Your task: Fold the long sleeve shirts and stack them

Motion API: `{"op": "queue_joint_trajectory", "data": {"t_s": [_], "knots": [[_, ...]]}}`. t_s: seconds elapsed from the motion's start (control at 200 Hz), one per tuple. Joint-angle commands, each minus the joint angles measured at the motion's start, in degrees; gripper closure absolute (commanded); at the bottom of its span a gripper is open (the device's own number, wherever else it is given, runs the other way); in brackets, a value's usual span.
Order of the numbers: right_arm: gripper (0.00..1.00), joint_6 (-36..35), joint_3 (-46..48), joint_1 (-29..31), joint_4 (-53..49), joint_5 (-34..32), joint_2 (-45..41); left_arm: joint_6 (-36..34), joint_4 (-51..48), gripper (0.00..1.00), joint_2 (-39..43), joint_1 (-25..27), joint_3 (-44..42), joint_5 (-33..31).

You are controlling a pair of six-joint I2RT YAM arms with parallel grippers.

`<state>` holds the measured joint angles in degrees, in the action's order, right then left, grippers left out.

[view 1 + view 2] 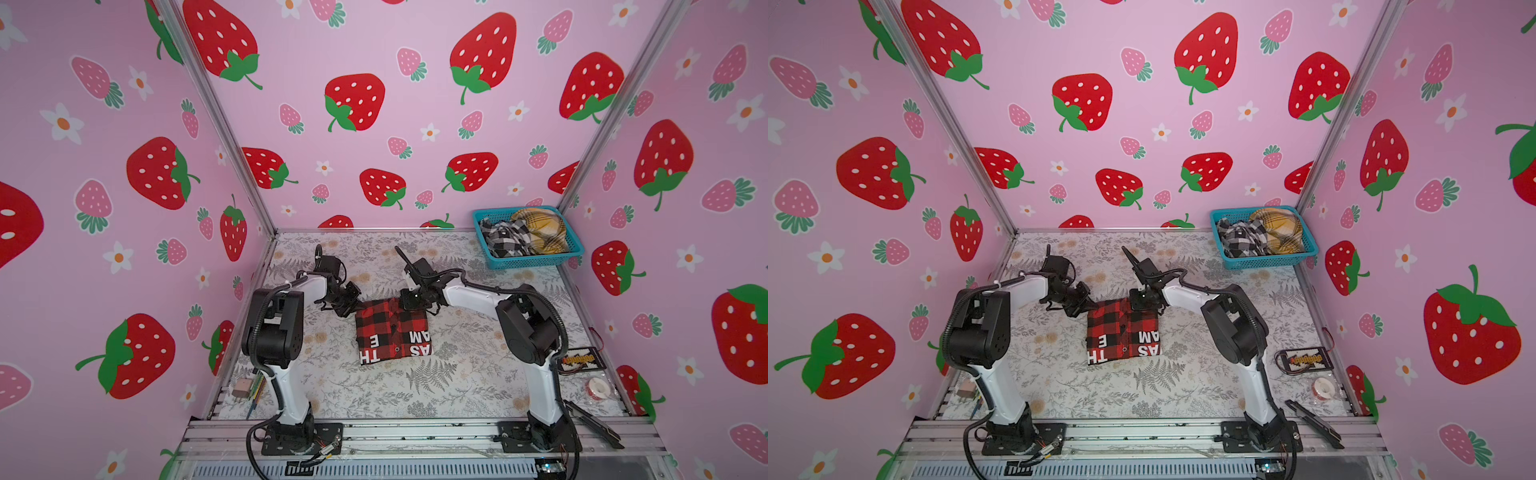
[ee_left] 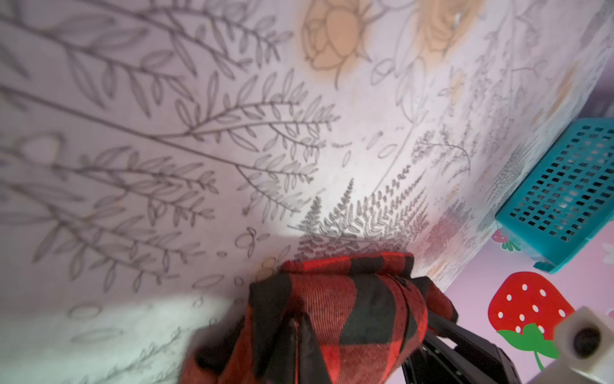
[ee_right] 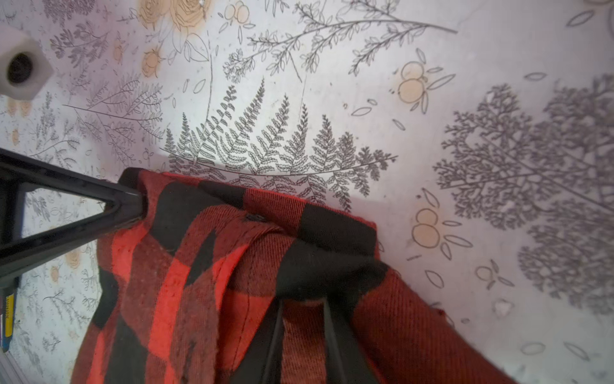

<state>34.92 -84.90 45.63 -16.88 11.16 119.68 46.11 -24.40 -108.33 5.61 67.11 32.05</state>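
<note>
A red-and-black check long sleeve shirt lies folded into a rectangle mid-table, its white letters toward the front. My left gripper sits at its far left corner. In the left wrist view the left gripper is shut on a raised fold of the shirt. My right gripper is at the far edge, right of the middle. The right wrist view shows the right gripper part open, with the bunched shirt between its fingers. More plaid shirts, one black-and-white and one yellow, lie crumpled in a basket.
The teal basket stands in the far right corner. A black battery pack and a tape roll lie at the right edge. Small tools sit at the near left edge. Strawberry-print walls close three sides.
</note>
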Motion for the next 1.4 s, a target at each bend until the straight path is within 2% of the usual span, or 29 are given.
{"op": "queue_joint_trajectory", "data": {"t_s": [0.0, 0.16, 0.29, 0.375, 0.45, 0.52, 0.55, 0.635, 0.735, 0.826, 0.856, 0.871, 0.951, 1.006, 1.076, 1.166, 1.391], "knots": [[0.73, -1.3, 0.8, 0.0, -3.1, -3.7, -5.9, -2.0, -4.2, 0.84, 7.3, -0.2, 0.6, -1.0], [0.7, -1.0, 9.0, 0.2, -0.3, -6.9, -16.3, -6.5, -9.3, 0.79, 20.7, 0.0, -3.4, -5.1], [0.66, -1.0, 17.4, 0.2, 2.5, -11.6, -24.3, -10.4, -10.4, 0.79, 35.4, 3.0, -11.8, -15.3], [0.63, -1.0, 22.8, 0.2, 4.0, -14.8, -28.0, -11.2, -10.5, 0.83, 44.5, 6.9, -18.4, -22.7], [0.61, -0.6, 26.8, 0.2, 5.4, -16.9, -29.9, -9.5, -10.9, 0.89, 51.4, 10.3, -23.9, -28.7], [0.6, 0.3, 30.3, 0.2, 7.0, -16.1, -30.6, -6.1, -12.4, 0.93, 56.7, 12.6, -28.2, -32.8], [0.6, 0.5, 31.6, 0.2, 8.1, -15.2, -30.6, -4.7, -13.4, 1.0, 58.5, 13.0, -29.4, -33.9], [0.59, 2.3, 34.4, 0.2, 11.3, -12.0, -30.3, -2.1, -17.2, 1.0, 62.8, 12.5, -30.9, -37.1], [0.59, 2.4, 34.9, 0.6, 11.4, -11.6, -30.5, -3.6, -13.5, 1.0, 65.3, 10.4, -33.2, -32.7], [0.59, 2.6, 36.4, 0.7, 12.4, -11.9, -31.9, -3.6, -10.0, 0.96, 61.4, 7.3, -33.2, -26.1], [0.59, 2.8, 36.9, 0.7, 12.9, -11.7, -32.3, -3.5, -8.0, 0.95, 59.0, 5.5, -33.2, -20.6], [0.59, 2.9, 37.2, 0.7, 13.1, -11.5, -32.5, -3.3, -6.9, 0.9, 57.8, 4.4, -33.3, -17.8], [0.59, 2.8, 37.5, 0.8, 13.3, -11.4, -33.2, -0.1, 2.5, 0.78, 50.1, -1.8, -35.0, -1.7], [0.59, 2.5, 37.5, 0.8, 13.4, -11.1, -33.3, 4.0, 9.6, 0.65, 46.6, -3.9, -36.7, 4.3], [0.58, 2.1, 37.1, 0.8, 13.2, -9.8, -33.0, 5.8, 13.7, 0.54, 44.3, -4.4, -37.1, 6.7], [0.59, 1.9, 36.7, 1.0, 13.2, -8.1, -32.9, 5.8, 14.0, 0.46, 42.5, -4.7, -36.5, 7.0], [0.56, 1.5, 35.8, 1.3, 15.7, -3.6, -31.5, 9.4, 21.1, 0.39, 38.1, -7.8, -40.8, 10.5]]}}
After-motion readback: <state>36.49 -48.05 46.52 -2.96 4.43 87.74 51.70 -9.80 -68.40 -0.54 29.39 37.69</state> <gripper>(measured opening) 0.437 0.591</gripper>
